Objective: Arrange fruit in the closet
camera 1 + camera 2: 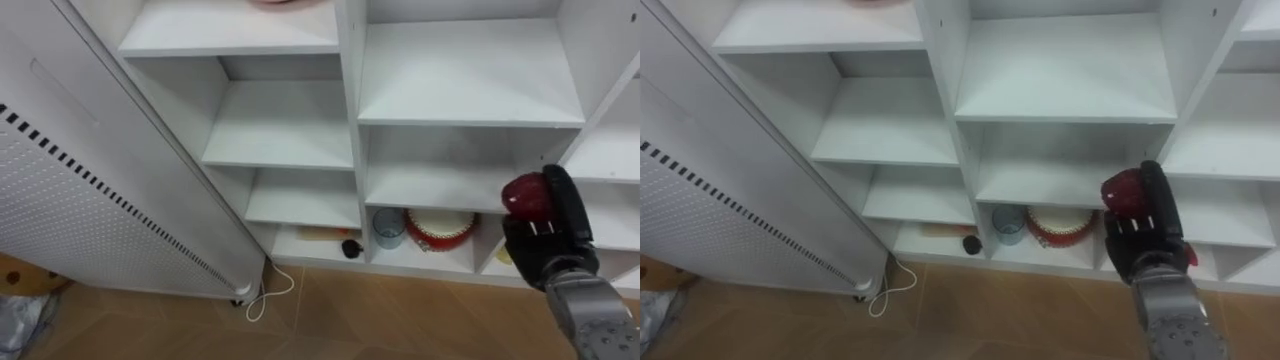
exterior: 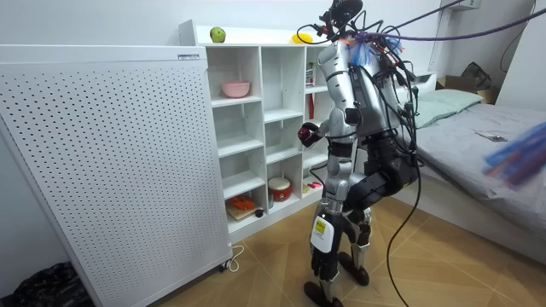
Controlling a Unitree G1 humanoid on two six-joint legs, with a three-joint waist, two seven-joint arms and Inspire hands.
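Wood floor [image 1: 380,320] underfoot. You have the robot standing close before the white closet [image 1: 350,100] of open cubbies, knees a little bent in the room view, with a bed [image 2: 478,136] behind it. Nearest in the eye views is the right hand [image 1: 548,240], coming up from the lower right with its back toward the camera. Its fingers are curled round a dark red fruit [image 1: 524,196] that sits at the top of the grip. The fruit is held in the air in front of the closet, level with the second row of cubbies from the floor and clear of every shelf. At the left, a perforated white panel [image 1: 90,200] stands against the closet's side, and a white cable [image 1: 268,292] lies looped on the floor at its foot. Bottom row, middle cubby: a clear bluish cup [image 1: 388,228] just beside a red-and-white round pot [image 1: 440,228]. Bottom row, left cubby: a small dark round item [image 1: 350,248] next to something flat and orange-brown, too small to name. Higher up, a pink bowl [image 2: 236,89] sits in the upper left cubby. Farthest off, on the closet's top, are a green apple [image 2: 217,34] near the left end and a yellow thing [image 2: 300,37] well apart from it, toward the robot's head.
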